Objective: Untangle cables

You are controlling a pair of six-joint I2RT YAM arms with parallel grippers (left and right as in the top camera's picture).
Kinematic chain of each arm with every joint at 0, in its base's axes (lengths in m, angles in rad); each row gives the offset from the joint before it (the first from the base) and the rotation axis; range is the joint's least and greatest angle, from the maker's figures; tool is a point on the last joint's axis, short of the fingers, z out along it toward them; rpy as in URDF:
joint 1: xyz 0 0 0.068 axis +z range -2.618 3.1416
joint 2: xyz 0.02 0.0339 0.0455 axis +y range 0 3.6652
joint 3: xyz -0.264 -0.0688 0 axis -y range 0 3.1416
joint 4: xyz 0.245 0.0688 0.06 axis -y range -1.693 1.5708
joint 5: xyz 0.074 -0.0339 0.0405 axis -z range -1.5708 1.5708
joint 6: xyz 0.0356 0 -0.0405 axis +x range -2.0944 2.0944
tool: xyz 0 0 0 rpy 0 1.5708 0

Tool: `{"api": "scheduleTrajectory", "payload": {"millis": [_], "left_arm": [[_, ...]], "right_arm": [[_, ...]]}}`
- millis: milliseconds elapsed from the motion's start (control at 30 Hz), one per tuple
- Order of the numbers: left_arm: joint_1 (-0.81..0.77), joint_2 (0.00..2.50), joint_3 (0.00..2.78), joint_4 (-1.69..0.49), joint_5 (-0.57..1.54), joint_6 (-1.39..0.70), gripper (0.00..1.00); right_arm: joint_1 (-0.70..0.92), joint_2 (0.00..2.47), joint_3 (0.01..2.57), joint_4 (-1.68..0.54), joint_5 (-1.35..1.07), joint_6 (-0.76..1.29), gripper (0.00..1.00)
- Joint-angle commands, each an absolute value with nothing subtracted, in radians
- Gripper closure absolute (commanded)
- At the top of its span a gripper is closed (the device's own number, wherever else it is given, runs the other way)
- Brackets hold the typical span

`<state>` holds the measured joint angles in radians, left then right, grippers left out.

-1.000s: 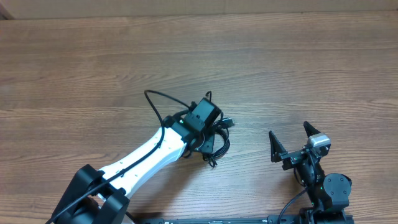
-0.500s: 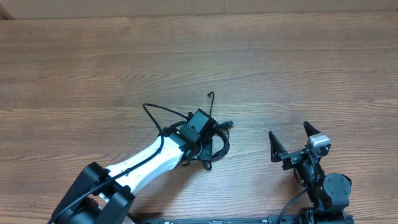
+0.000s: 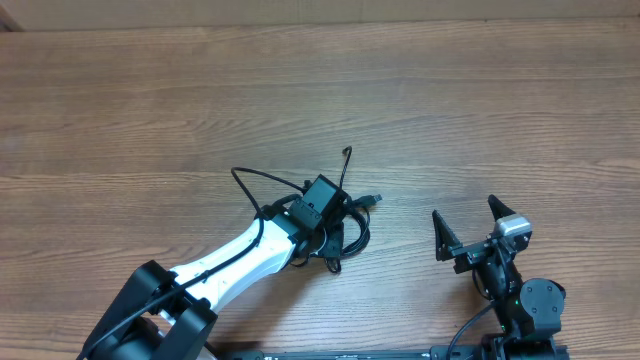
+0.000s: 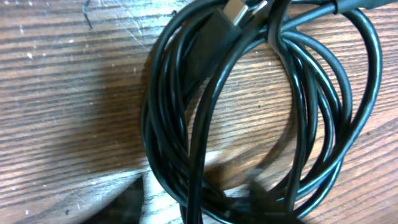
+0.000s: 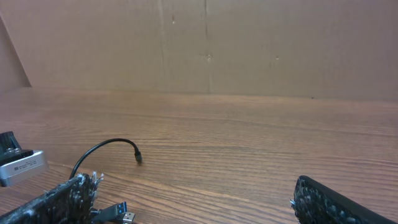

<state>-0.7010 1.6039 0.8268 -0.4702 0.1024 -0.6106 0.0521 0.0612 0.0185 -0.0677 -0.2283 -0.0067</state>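
Cables [image 4: 165, 130]: thin black overlapping loops

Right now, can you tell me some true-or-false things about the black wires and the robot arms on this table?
1. The thin black cables lie bunched in loops on the brown wooden table. True.
2. The right end effector is squeezing the cables. False: it is open, empty and apart from them.
3. The white left arm reaches over the cable bunch. True.
4. The cables lie straight, side by side. False: they are coiled together, with one end poking out toward the far edge.
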Motion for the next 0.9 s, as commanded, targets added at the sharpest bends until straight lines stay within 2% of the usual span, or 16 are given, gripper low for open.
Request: {"api": "scheduleTrajectory", "payload": {"millis": [0, 200, 867], "left_arm": [[-0.707, 1.599, 0.819, -0.462, 0.121, -0.618, 0.3], [-0.707, 1.599, 0.819, -0.433, 0.121, -0.618, 0.25], [-0.707, 1.599, 0.819, -0.437, 0.123, -0.618, 0.21]], "right_arm": [[0.05, 0.061, 0.008, -0.062, -0.226, -0.004, 0.0], [0.05, 0.061, 0.008, -0.062, -0.226, -0.004, 0.0], [0.05, 0.061, 0.008, -0.062, -0.226, -0.004, 0.0]]}}
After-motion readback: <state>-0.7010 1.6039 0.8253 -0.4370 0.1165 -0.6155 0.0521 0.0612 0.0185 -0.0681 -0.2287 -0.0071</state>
